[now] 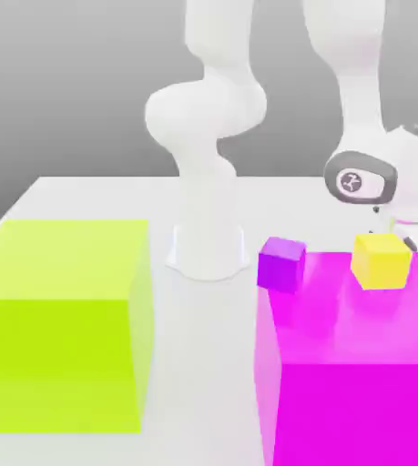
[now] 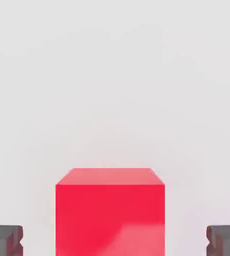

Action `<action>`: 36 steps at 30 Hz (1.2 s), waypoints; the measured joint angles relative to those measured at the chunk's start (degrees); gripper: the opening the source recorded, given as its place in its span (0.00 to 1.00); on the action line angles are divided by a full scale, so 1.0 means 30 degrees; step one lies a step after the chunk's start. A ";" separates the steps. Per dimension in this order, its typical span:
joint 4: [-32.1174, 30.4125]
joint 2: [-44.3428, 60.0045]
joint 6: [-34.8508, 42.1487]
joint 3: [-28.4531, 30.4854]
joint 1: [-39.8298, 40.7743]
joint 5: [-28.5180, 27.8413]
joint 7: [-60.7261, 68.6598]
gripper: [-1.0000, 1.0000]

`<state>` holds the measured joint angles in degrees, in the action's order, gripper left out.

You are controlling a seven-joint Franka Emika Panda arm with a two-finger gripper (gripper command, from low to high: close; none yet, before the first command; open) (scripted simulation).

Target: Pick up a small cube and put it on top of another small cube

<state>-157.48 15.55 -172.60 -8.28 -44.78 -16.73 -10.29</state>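
Emblem (image 1: 351, 182), round and dark, on white arm (image 1: 362, 155); gripper (image 2: 115, 241) open.

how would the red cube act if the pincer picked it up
The red cube looks rigid, so it would probably keep its shape when squeezed. Its flat faces should give the open pincer a steady hold, and with those flat sides it seems unlikely to roll. Its weight can't be told.

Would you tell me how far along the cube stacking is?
Nothing looks stacked yet: the small purple cube and small yellow cube sit apart. The open two-finger gripper has a red cube between its fingers, ungripped. Grasping, lifting and placing remain.
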 joint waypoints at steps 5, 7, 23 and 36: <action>0.0083 0.0395 -0.0306 0.0456 -0.0395 -0.0277 -0.0224 0.00; 0.0125 0.0595 -0.0464 0.0678 -0.0585 -0.0430 -0.0345 0.00; 0.4163 -0.4676 0.7945 -0.1571 0.3200 0.6244 0.7867 0.00; 1.3160 -0.4798 1.6893 0.0036 0.6597 0.6829 1.4806 0.00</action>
<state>-118.00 1.15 -121.92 -8.17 -24.98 3.76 34.12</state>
